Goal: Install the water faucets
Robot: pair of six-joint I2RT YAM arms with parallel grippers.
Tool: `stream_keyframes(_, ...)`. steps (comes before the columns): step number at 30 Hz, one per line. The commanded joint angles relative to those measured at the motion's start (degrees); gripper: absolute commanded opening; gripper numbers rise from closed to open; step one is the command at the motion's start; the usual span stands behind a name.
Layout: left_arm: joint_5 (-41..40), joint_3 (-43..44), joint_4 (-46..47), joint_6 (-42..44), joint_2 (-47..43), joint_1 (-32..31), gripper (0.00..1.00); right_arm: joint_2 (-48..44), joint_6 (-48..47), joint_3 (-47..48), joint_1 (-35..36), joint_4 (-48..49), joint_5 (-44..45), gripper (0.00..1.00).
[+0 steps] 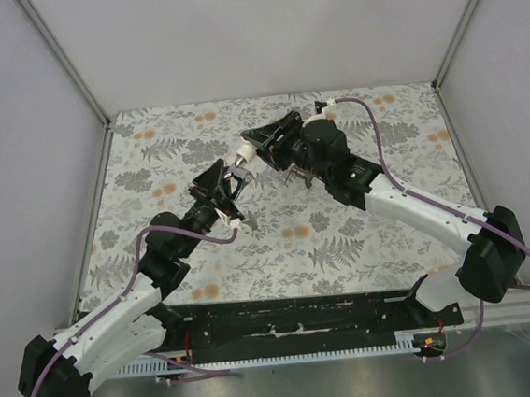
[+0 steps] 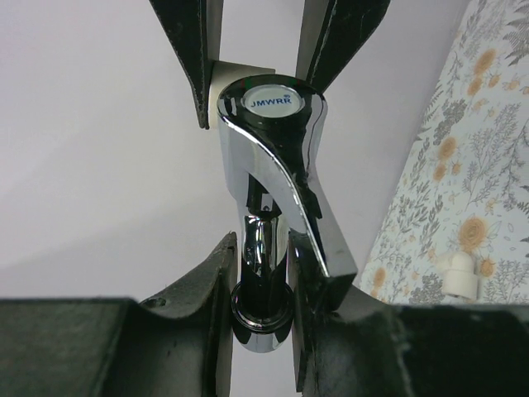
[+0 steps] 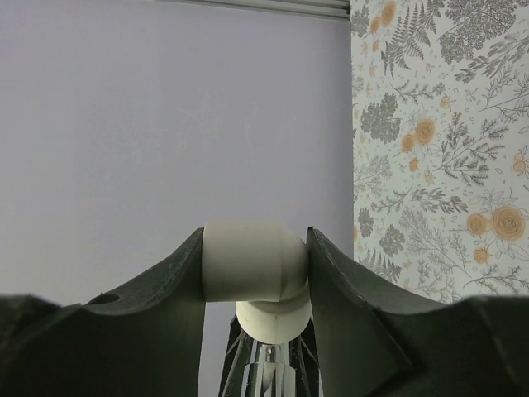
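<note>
**Faucet gripped, elbow fitting at its head**

My left claw (image 1: 233, 185) is clamped on the chrome faucet (image 2: 269, 207), pinching its body beneath the handle. At 1 o'clock from it overhead, my right claw (image 3: 255, 240) squeezes a white elbow fitting (image 3: 252, 260) right against the faucet. The floral worktop (image 1: 344, 238) has pale lilac walls around it. Another white fitting (image 2: 459, 273) lies on the worktop.

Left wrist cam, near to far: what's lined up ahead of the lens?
The left gripper, shut on the tap's body → chrome faucet, its JMWRR cap facing the camera → white pipe elbow just behind the cap → right gripper, shut on that elbow.
</note>
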Motion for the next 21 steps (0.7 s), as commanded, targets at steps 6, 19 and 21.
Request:
stream_keyframes(6,-2.75,-3.14,5.01,-19.24,-0.94,0.12,0.02,-0.78,0.64,2.03,2.77,3.99,-7.96,0.65)
stream_keyframes(19,-7.68,-5.07,9.05,-58.59,-3.58,0.12,0.02,-1.57,-8.22,0.71,0.31,2.15,-9.27,0.93)
stream_keyframes(21,-8.55,-4.63,8.44,-67.21,-3.93,0.29,0.02,-2.01,-12.79,0.54,-0.57,2.32,-11.11,0.95)
